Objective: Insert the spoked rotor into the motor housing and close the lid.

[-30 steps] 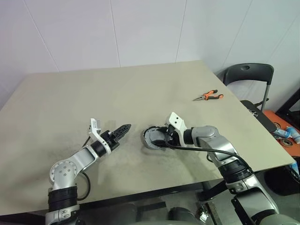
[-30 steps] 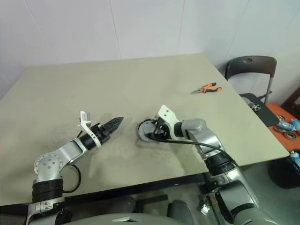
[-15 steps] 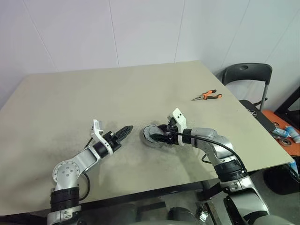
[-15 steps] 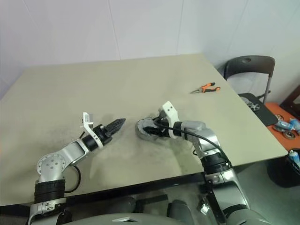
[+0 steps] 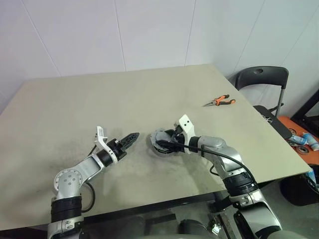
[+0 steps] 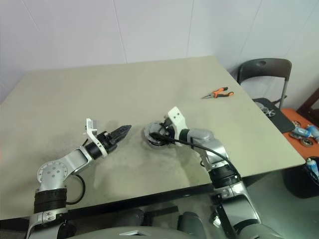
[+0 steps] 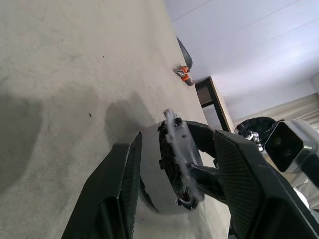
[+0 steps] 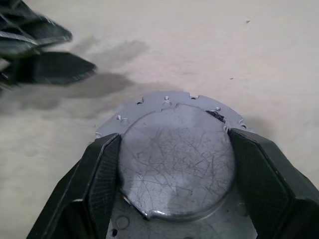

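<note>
My right gripper is shut on the lid, over the motor housing, a squat grey metal cylinder standing flat on the table. The lid's scratched raised middle and notched rim face the right wrist camera, with a black finger on each side of the round middle. My left gripper hovers low over the table just left of the housing, pointing at it, open and with nothing in it. Between its fingers the housing is seen from the side. The spoked rotor is out of view.
Orange-handled pliers lie at the far right of the beige table. A dark chair stands beyond the table's right edge, with small items on an orange surface beside it.
My right wrist has turned with the lid in its grip, tipping it a little, while hardly shifting place. The left gripper has stayed still.
</note>
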`<control>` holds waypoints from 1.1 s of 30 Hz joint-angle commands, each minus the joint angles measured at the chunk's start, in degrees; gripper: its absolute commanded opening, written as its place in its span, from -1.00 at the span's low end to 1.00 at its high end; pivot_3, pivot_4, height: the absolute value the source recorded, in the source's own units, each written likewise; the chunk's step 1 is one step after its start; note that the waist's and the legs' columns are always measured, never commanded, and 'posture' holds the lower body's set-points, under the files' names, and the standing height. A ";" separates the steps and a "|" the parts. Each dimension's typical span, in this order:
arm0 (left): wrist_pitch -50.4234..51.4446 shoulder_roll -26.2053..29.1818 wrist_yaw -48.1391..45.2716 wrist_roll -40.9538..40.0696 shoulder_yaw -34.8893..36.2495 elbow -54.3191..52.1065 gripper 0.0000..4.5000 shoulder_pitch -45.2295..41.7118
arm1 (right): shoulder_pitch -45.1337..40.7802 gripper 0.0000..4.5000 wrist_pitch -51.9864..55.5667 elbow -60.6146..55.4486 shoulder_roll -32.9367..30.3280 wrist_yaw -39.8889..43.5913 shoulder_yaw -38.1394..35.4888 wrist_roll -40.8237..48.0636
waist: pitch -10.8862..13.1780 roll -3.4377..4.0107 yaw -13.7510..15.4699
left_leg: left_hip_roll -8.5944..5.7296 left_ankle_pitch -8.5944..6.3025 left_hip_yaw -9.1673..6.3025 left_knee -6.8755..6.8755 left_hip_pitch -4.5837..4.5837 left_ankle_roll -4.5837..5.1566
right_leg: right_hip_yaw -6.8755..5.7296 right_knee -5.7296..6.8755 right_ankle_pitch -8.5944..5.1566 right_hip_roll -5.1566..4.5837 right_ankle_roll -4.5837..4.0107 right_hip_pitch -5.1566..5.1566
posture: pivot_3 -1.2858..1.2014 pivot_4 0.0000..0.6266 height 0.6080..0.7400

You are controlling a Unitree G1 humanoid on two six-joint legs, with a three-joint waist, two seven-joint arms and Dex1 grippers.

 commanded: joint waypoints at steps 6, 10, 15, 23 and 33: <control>-0.66 -0.38 -0.18 -0.03 0.51 -1.62 0.08 -0.23 | 0.47 0.35 -0.43 -1.88 -2.72 3.38 0.06 0.48 | 0.00 0.00 -0.14 | 0.00 0.00 0.00 0.04 0.01 0.00 | 0.00 0.01 0.00 0.00 0.00 0.02 | 0.03 -1.00 1.00; -0.77 -0.76 0.07 0.05 0.42 -2.11 0.08 0.04 | -2.11 0.35 2.41 1.28 -2.38 3.26 -3.74 3.26 | 0.00 -0.01 -0.18 | 0.00 0.00 0.00 0.03 0.01 0.00 | 0.00 0.01 0.00 0.00 0.00 0.09 | 0.03 -1.00 1.00; -1.01 -1.12 0.20 0.16 0.31 -2.40 0.08 0.27 | -2.70 0.35 1.20 2.58 -2.71 2.93 -3.06 2.20 | -0.01 -0.01 -0.26 | 0.00 0.00 0.00 0.05 0.01 0.00 | 0.00 0.02 0.00 0.00 0.00 0.09 | 0.03 -1.00 1.00; -1.57 -1.70 0.29 0.43 0.03 -2.75 0.08 0.87 | -0.92 0.35 -1.05 1.89 -2.63 2.23 -0.23 -0.37 | -0.01 -0.01 -0.84 | 0.00 0.01 0.00 0.09 0.02 -0.01 | 0.00 0.07 0.01 0.01 0.01 0.18 | 0.03 -1.00 1.00; -1.27 -1.42 -0.09 0.72 0.14 -2.57 0.08 1.16 | -0.97 0.35 -0.06 2.22 -0.43 0.16 -1.01 -0.16 | -0.01 -0.01 -0.89 | 0.01 0.02 -0.01 0.25 0.07 -0.02 | 0.00 0.18 0.01 0.01 0.00 0.14 | 0.03 -1.00 1.00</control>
